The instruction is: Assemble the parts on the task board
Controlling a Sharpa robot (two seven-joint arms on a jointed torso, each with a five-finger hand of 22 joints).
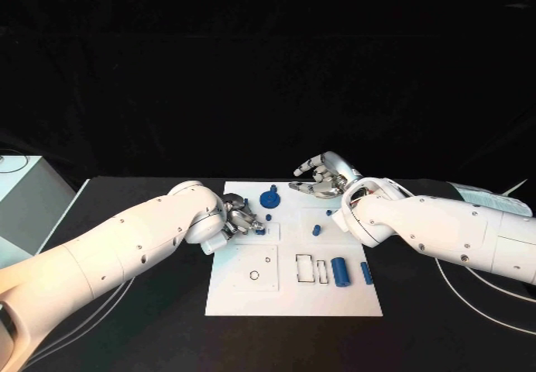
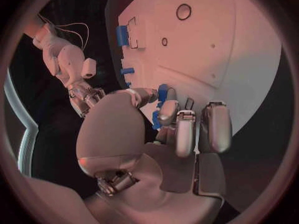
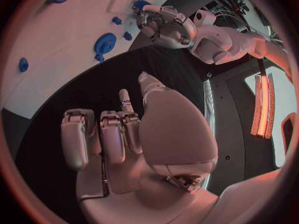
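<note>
The white task board lies mid-table. My left hand is over its far-left part, and thumb and fingers close round a small blue part right at the board's surface. My right hand hovers over the board's far edge with fingers loosely bent and nothing in them. A blue gear stands between the two hands, also seen as the gear from the right wrist. A blue cylinder and a thinner blue bar lie at the board's right.
Small blue pieces sit mid-board under my right forearm. Rectangular outlines and a round hole mark the board's near half. A pale box stands at the table's left edge. Cables trail at the right.
</note>
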